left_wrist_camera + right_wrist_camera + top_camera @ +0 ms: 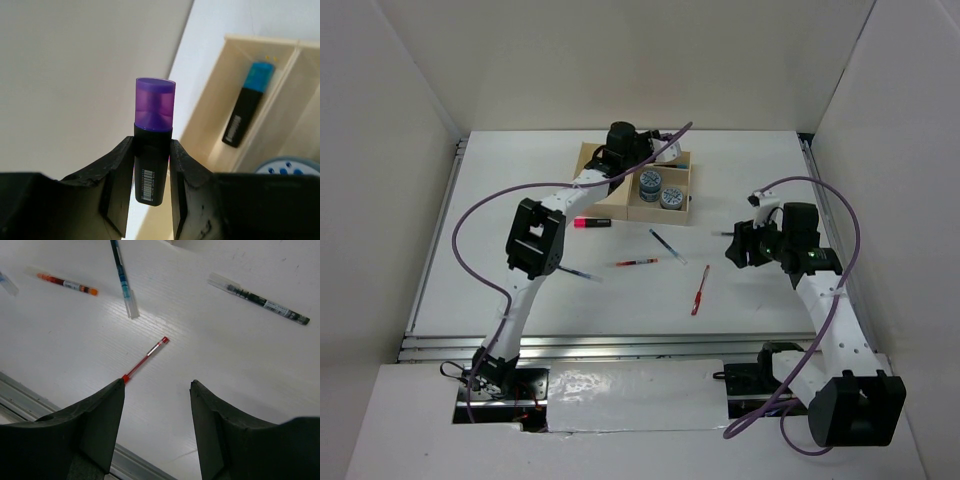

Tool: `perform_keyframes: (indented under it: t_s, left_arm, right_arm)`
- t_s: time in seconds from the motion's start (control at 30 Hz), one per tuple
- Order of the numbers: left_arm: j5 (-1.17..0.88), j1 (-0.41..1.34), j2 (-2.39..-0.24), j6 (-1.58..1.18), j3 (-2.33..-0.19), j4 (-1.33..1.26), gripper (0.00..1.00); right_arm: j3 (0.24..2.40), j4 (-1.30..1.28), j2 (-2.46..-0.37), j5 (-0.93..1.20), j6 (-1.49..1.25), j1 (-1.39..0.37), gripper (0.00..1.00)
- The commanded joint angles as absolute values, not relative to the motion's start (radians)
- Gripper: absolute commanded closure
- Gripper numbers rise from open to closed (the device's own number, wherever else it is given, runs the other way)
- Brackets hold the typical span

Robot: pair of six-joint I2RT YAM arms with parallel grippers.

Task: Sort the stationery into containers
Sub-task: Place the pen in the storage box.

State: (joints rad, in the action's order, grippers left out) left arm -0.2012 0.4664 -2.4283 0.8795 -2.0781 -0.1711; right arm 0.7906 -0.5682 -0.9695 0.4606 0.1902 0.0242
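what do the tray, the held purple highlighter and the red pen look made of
The tray looks like pale bare wood, matte, with thin flat walls; plywood is possible. The purple highlighter is probably plastic: a translucent glossy cap over an opaque black barrel with a printed barcode. The red pen seems thin, partly clear plastic, with red showing inside.

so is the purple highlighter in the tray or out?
Out: the left fingers clamp the purple highlighter by its black barrel; the tray lies beyond it.
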Motion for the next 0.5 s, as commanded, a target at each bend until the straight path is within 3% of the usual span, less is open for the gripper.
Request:
perform_keyframes:
  t_s: [0.0,0.47]
  left_arm:
    - [-0.29,0.472,-2.442,0.864,-2.115,-0.295,1.0]
    - [-0.356,0.474,-2.436,0.876,-2.023,-0.296,0.93]
  right_arm:
    - [0.782,-0.52,-0.973,0.476,0.179,0.034,0.38]
    - [0.799,-0.517,-1.025,0.506,0.17,0.038,0.38]
